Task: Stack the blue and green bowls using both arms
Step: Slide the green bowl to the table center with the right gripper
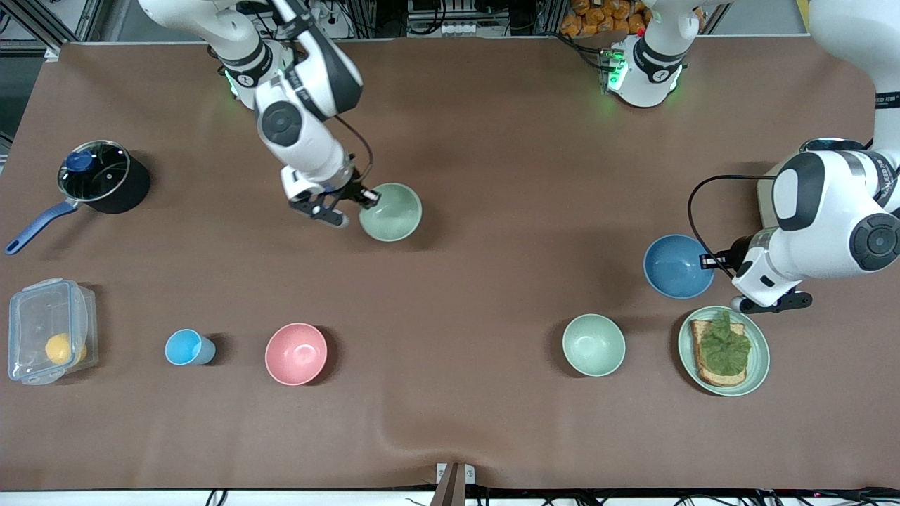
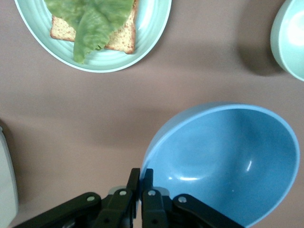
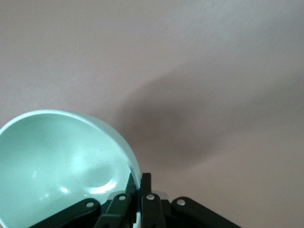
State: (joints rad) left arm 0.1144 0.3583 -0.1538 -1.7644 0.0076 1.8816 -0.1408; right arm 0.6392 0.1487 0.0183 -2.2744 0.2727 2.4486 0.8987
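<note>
Blue bowl point(image 1: 676, 266): sits toward the left arm's end of the bench, beside the plate point(image 1: 756, 365) of toast and lettuce and farther from the front camera than it. In the left wrist view it looks tilted, its rim nipped between the fingers of the left pincer point(image 2: 141, 183), one finger inside the wall, one outside. Left pincer is pinching the blue bowl's rim.

Green bowl point(image 1: 391, 211): mid-bench, toward the right arm's end. Right pincer point(image 3: 138, 183) is pinching its rim the same way; whether the bowl is clear of the bench, cannot tell.

Handling, judged: both bowls look rigid, glossy, thin-walled and light. A rim pinch is the only hold on offer; hung from one edge, a bowl will likely sag or swing. Smooth walls could slip. Equal size suggests they nest if lowered level and centred.

Nearby: a paler mint bowl point(image 1: 593, 344), nearer the front camera than the blue bowl.
</note>
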